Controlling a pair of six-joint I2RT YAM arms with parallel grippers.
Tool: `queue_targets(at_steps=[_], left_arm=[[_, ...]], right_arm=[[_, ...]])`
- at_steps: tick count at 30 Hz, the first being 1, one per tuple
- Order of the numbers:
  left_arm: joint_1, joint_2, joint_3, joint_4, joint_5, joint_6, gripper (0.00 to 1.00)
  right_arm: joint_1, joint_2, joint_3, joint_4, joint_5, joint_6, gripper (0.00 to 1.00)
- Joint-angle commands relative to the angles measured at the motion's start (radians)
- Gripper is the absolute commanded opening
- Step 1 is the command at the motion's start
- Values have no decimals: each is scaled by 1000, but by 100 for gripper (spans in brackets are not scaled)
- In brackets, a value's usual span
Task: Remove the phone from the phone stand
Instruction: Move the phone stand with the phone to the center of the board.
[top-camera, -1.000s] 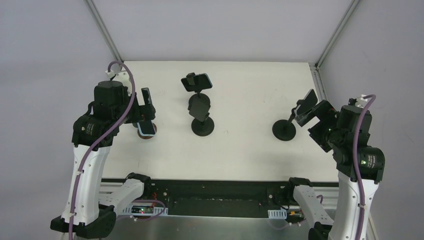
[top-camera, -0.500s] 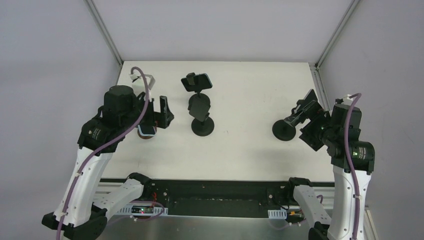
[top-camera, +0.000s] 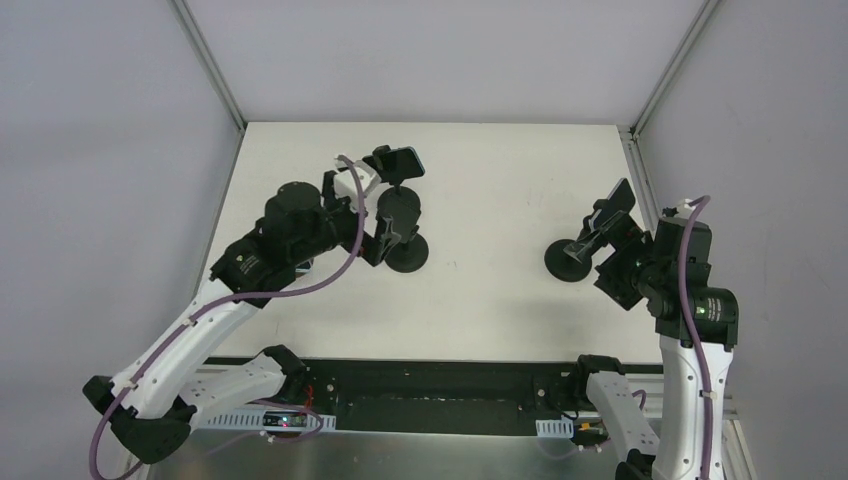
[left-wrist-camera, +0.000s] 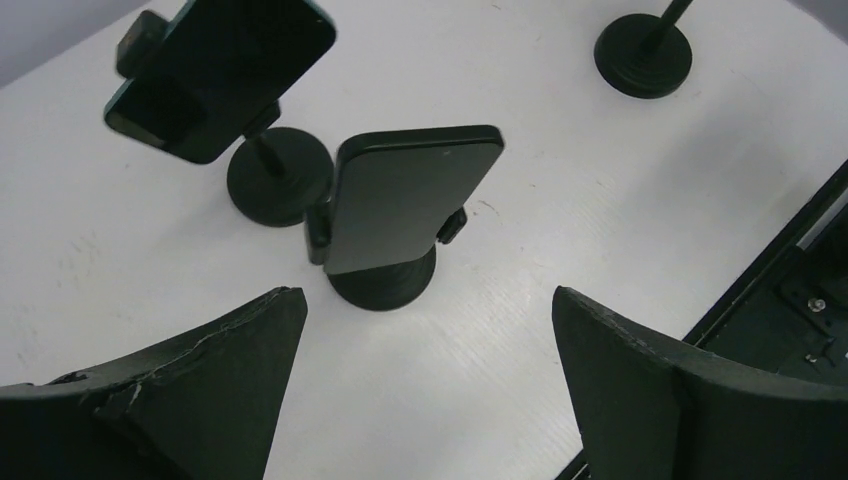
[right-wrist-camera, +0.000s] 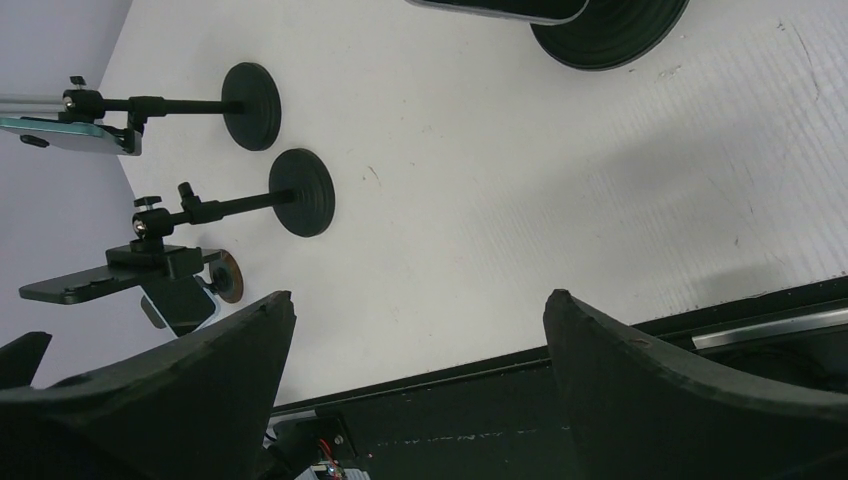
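Body check, positions taken from the black base rail (top-camera: 440, 385).

My left arm (top-camera: 190, 335): white link shells, black round joint housings, black wrist block. A purple cable (top-camera: 325, 275) loops off the wrist and follows the links down to the rail.

My right arm (top-camera: 690, 400): same white shells and black joints, with its own purple cable (top-camera: 708, 365). A small green light (top-camera: 707, 309) sits on the joint housing well above the rail.

My jaws: matte black, with broad wedge-shaped fingers (left-wrist-camera: 180, 400); the left pair's edges look chipped and scuffed.

Red wires (top-camera: 312, 388) sit on the rail beside my left base.

A dark phone (left-wrist-camera: 412, 198) sits tilted back, clamped at its sides in a black, round-based phone stand (left-wrist-camera: 385, 285) standing on the white bench (left-wrist-camera: 560, 170).
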Motion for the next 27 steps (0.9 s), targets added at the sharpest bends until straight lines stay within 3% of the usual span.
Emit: queue_targets(at_steps=[1, 8, 27], left_arm=[[-125, 40, -38, 184, -135, 142, 100], [-189, 101, -93, 331, -355, 159, 100], [-226, 248, -69, 414, -417, 148, 100]], right_arm=[[5, -15, -31, 23, 2, 3, 99], [5, -17, -53, 25, -24, -2, 99], [5, -14, -84, 34, -47, 3, 99]])
